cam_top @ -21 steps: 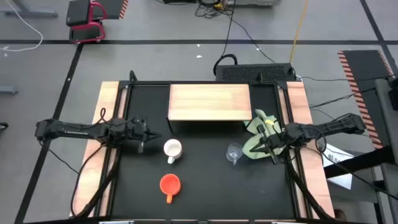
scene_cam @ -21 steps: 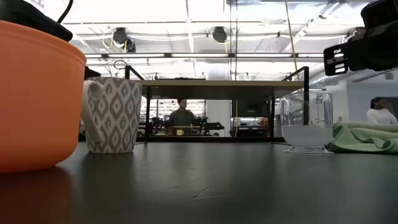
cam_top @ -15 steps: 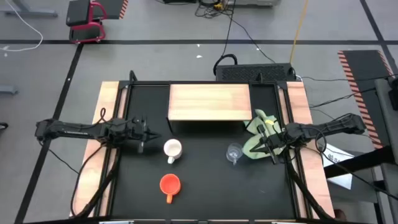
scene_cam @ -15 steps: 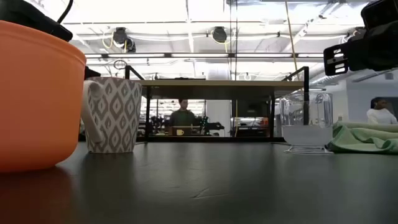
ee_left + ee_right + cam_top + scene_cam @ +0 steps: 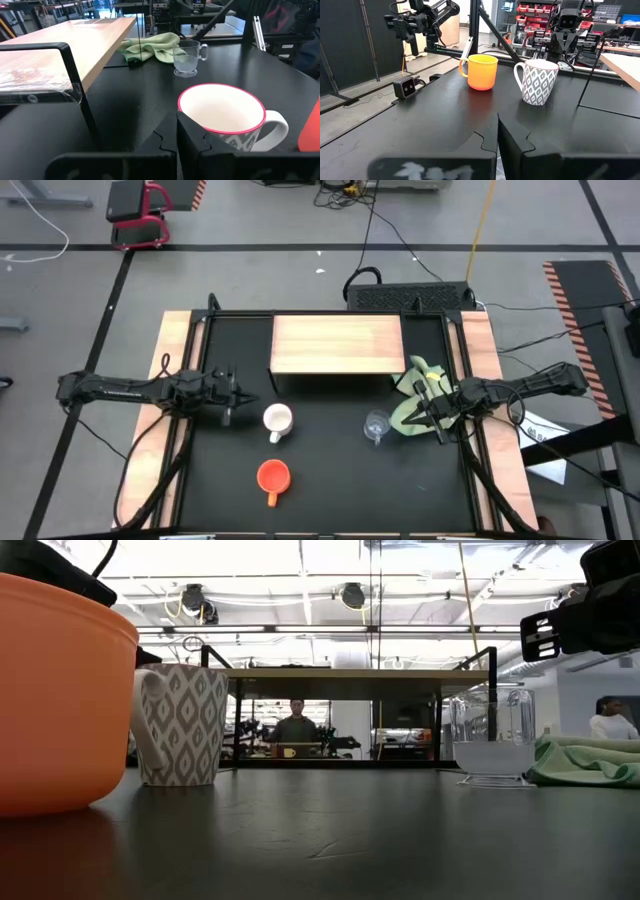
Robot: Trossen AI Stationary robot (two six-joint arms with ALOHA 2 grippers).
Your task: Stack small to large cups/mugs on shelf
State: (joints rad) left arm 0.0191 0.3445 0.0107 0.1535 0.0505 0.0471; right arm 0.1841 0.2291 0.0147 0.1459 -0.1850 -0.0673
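The orange mug (image 5: 60, 700) is cut off by the low view's left edge. The shelf (image 5: 60, 45) hides the tabletop beneath it.

White mug (image 5: 277, 420): grey leaf pattern, pink rim, handled, upright on the black table (image 5: 320, 480), in front of the shelf's left end.
Orange mug (image 5: 272, 475): plain, handled, upright, nearer the front edge than the white mug, apart from it.
Glass cup (image 5: 376, 426): clear, handled, upright, to the right of the white mug.
Shelf (image 5: 337, 343): light-wood board on black legs, at the table's rear, top bare.
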